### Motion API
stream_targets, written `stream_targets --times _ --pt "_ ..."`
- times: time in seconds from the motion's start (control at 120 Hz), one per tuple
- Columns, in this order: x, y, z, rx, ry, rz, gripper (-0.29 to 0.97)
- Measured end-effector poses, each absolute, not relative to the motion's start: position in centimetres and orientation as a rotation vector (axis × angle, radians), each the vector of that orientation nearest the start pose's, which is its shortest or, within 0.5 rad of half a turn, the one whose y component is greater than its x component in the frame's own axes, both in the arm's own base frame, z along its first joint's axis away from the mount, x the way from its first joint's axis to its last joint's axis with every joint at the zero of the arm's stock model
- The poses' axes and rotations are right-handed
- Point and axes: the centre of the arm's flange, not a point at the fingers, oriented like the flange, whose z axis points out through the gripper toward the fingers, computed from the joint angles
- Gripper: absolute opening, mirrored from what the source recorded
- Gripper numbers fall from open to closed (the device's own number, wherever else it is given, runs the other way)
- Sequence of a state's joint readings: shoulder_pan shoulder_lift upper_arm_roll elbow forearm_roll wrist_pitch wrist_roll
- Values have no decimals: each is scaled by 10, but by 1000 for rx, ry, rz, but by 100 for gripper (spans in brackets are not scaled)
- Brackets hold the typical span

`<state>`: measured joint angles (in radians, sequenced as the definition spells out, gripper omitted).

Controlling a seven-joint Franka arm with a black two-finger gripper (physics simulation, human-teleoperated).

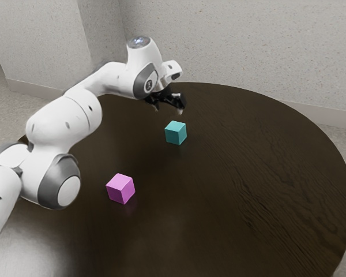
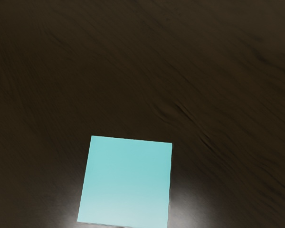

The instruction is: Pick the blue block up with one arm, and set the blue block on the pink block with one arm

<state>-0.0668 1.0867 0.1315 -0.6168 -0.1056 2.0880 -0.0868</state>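
The gripper [image 1: 169, 107] hangs just above the blue block [image 1: 175, 132], not touching it. Its two black fingers are spread apart with nothing between them, ready to straddle the cube. The block rests flat on the round wooden table [image 1: 265, 173], in from the far edge. In the wrist view its pale top face [image 2: 126, 183] lies almost directly under the hand, so the hand looks lined up for a straight drop. The pink block [image 1: 120, 188] sits well apart, closer to the near edge beside the arm's base, its top bare and ready for stacking. Judging by this, the pick is not yet made — descent and closing come next.
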Motion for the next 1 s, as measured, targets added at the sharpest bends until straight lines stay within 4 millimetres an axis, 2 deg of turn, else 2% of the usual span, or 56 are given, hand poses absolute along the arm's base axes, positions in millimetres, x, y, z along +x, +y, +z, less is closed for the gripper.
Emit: stream_targets --times 0.158,0.292,0.433,0.542,0.7,1.0 --pt "835 -23 351 -3108 -128 -612 68" --pt "836 -15 324 -3109 -136 -573 68" --pt "836 -3 306 -3101 -152 -536 68" --pt "836 4 300 -3098 -160 -523 68" --pt "836 3 299 -3096 -155 -530 68" --pt "839 2 280 -3098 -146 -562 68"
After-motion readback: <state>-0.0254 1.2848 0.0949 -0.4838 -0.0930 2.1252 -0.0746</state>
